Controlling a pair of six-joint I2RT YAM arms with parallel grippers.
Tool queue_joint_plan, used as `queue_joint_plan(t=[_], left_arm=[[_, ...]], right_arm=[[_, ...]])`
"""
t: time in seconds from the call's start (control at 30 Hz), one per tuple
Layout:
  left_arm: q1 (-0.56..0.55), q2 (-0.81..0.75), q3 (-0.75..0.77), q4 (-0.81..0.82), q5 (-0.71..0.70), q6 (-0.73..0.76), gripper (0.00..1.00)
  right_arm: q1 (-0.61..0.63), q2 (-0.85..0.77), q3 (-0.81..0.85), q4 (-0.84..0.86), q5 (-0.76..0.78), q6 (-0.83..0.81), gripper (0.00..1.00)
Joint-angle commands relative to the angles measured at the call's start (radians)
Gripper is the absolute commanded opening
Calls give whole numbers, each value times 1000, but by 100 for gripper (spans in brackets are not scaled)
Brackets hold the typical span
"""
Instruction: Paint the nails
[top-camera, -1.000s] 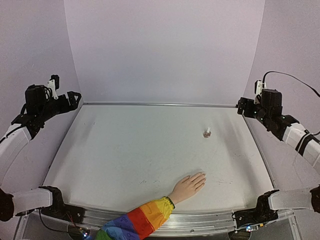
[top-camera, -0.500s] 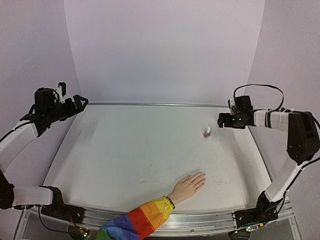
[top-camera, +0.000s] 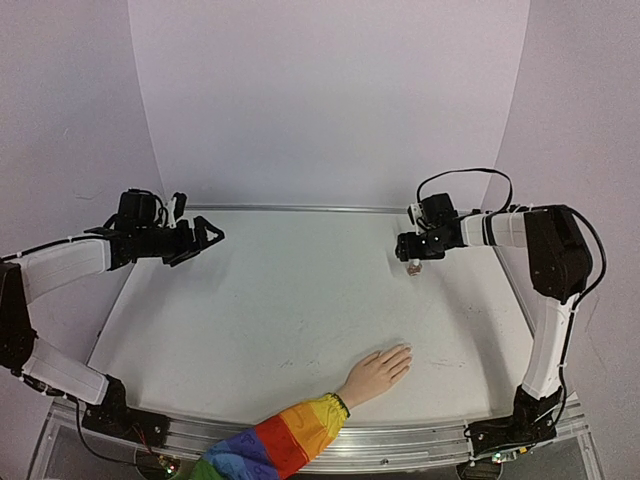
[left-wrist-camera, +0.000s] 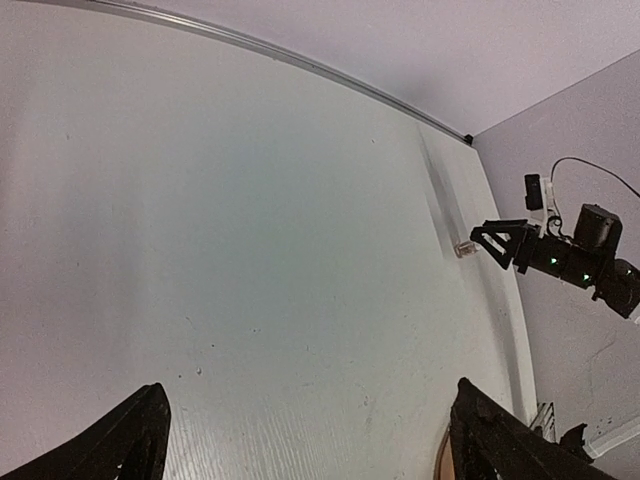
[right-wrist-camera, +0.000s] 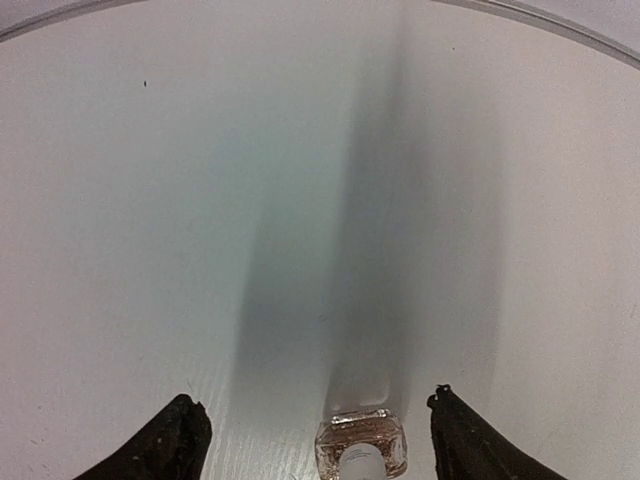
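I start from the table (top-camera: 280, 300), a pale sheet with both arms reaching in over its far half. The left gripper (top-camera: 205, 243) hangs over the far-left part with its fingers spread wide, nothing between them. The right gripper (top-camera: 404, 249) is over the far-right part, fingers also well apart and holding nothing.

At the near edge lies the rainbow-striped sleeve (top-camera: 275, 440) with the small flesh-coloured hand (top-camera: 378, 370) resting flat. Its long axis runs from near-left toward far-right, so the fingertips point roughly at the right arm's side. The hand is well apart from both grippers. I judge the right arm the nearer of the two to those fingertips.

What the next move turns on is the polish bottle (right-wrist-camera: 362, 448). In the right wrist view it sits in the gap between the two open fingers, a little toward the right-hand one, touching neither. It looks upright to me, with a pale cap, but the bottom edge of that view cuts it off, so I can't be sure. From above it stands just near-side of the right gripper. The left arm is far from it.

The nails (top-camera: 405, 352) are at the far-right end of the hand. They are too small in the top view to make out singly, and neither wrist camera shows them.
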Motion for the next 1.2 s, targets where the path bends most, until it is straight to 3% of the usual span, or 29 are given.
queue_joint_plan(t=[0.0,0.37,0.77,0.93,1.17], left_arm=[[-17,24,46,69,52,-24,98],[-28,75,76,84,88,-49,99],[-39,110,90,85,104,-65,98],[-48,125,97,84,124,-77,98],[-107,119,123,85,116,-46,100]], right_arm=[[7,7,42,-38,39,17,71],[13,-1,30,-60,54,35,39],[23,-37,-10,-62,80,47,24],[23,-41,-28,-61,106,46,22],[39,-101,-50,-59,25,51,0]])
